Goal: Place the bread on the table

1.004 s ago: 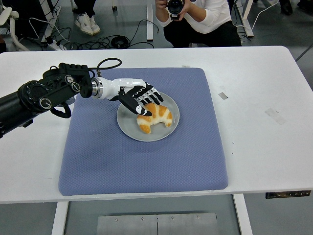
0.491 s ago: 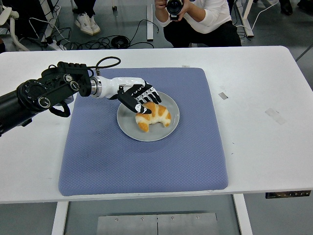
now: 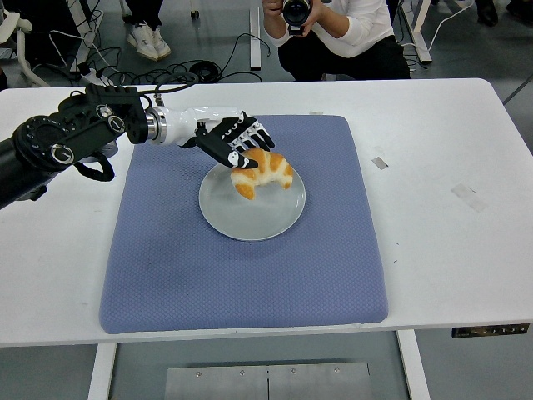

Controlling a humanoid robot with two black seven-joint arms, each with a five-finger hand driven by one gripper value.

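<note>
The grey plate [image 3: 252,208] sat around the middle of the blue mat [image 3: 241,275] on the white table [image 3: 450,242]. The left hand [image 3: 236,143] came in from 9 o'clock, arm stretched nearly flat, fingers [image 3: 250,133] curled down around the bread [image 3: 262,171], a croissant, gripping it over the plate's 12 o'clock edge, seemingly lifted off it. Way back at 12 o'clock a person [image 3: 337,33] crouched with a camera [image 3: 296,10].

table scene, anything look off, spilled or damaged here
Nothing stands out. The left hand grips the croissant above the grey plate, which sits flat on the blue mat. No crumbs or spills show.
</note>
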